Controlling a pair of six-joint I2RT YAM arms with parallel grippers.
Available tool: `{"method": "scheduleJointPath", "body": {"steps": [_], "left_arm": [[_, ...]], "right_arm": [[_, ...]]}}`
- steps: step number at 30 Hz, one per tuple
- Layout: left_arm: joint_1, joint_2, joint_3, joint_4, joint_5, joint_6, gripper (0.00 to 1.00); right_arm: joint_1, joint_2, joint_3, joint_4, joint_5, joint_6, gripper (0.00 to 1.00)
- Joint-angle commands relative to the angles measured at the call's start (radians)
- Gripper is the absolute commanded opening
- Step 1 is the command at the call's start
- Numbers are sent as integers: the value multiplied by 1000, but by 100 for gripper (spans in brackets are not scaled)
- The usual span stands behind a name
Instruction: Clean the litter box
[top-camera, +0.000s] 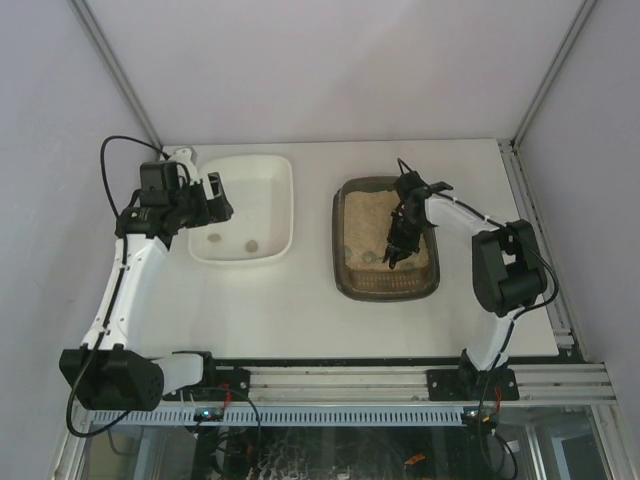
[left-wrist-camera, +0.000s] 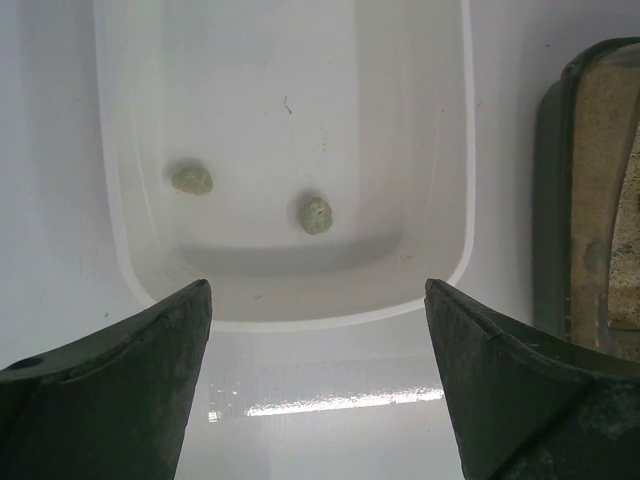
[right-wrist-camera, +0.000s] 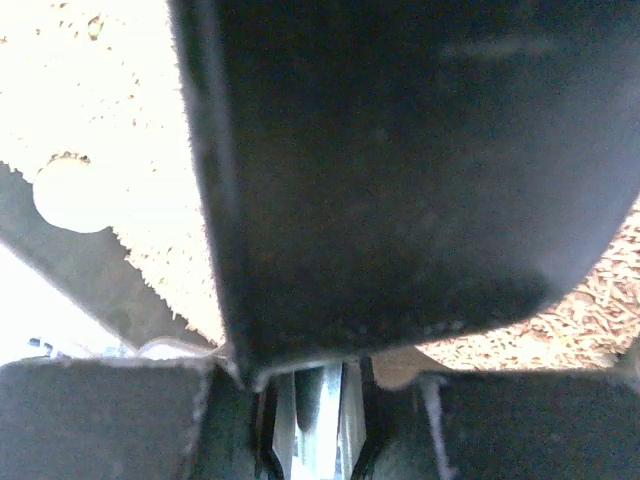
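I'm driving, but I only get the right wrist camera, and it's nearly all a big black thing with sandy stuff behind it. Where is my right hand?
Observer: In the top view your right hand reaches down into the litter box, shut on a dark tool.
Operator: Where's my other hand?
Observer: The left hand is wide open at the left edge of a white tub, which sits to the left of the litter box.
Operator: Is anything in that tub?
Observer: Two small greyish clumps lie apart on its floor.
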Motion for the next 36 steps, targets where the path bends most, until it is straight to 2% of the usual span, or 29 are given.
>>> {"method": "scheduleJointPath", "body": {"steps": [1, 3, 17, 27, 32, 36], "left_arm": [[-3, -84, 25, -22, 28, 20, 91], [-4, -96, 28, -44, 34, 29, 91], [-1, -119, -15, -72, 118, 84, 91], [-2, -137, -45, -96, 226, 178, 92], [3, -170, -99, -125, 290, 282, 92], [17, -191, -141, -203, 366, 407, 92]], "right_arm": [[-73, -94, -115, 188, -220, 5, 0], [-106, -98, -171, 253, -280, 26, 0], [-142, -117, -270, 363, -357, -2, 0], [-158, -307, -368, 383, -349, 17, 0], [-168, -362, -425, 419, -431, 10, 0], [-172, -410, -510, 521, -511, 8, 0]]}}
